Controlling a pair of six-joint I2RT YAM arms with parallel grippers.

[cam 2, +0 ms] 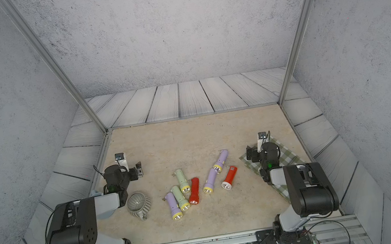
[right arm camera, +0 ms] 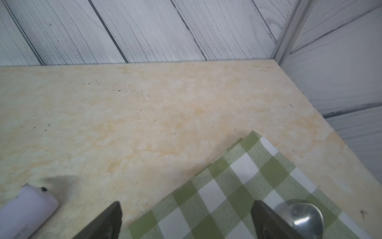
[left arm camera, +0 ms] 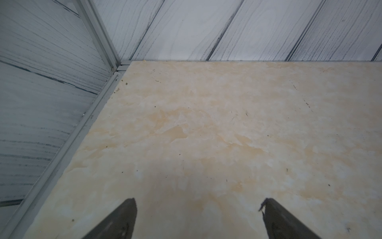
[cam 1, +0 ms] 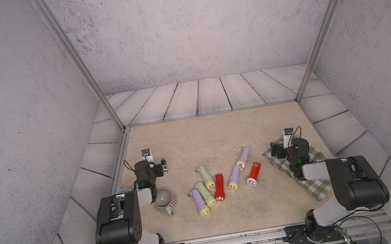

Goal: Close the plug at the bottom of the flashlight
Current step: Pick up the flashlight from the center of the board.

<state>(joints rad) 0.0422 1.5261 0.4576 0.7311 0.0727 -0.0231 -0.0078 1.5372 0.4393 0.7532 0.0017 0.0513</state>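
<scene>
The left gripper's fingers [left arm camera: 124,219] are standing wide apart with nothing between them, only the bare marbled counter [left arm camera: 206,124] showing beneath. The left gripper [cam 1: 164,166] is hanging over the counter's left side, near its left edge. The right gripper's fingers [right arm camera: 266,219] are spread just as wide and are gripping nothing. The right gripper [cam 1: 275,150] is hovering above the far corner of a green-and-white checked cloth [cam 1: 316,188], which is lying along the counter's right edge. In the right wrist view a metal spoon [right arm camera: 303,217] is resting on that cloth just beside one finger, and the tail of a purple flashlight [right arm camera: 26,209] is showing on the bare counter, apart from the other finger.

Between the two arms seven flashlights [cam 1: 219,187] are lying flat around the counter's middle, touched by neither gripper. Two pale green ones, a red one and a purple one are bunched together toward the front edge. Two purple ones and a white-headed red one are lying nearer the cloth. From here I cannot tell how their bottom plugs are sitting.

A grey ribbed mug [cam 1: 172,202] is standing near the left arm, its handle turned toward the front edge
</scene>
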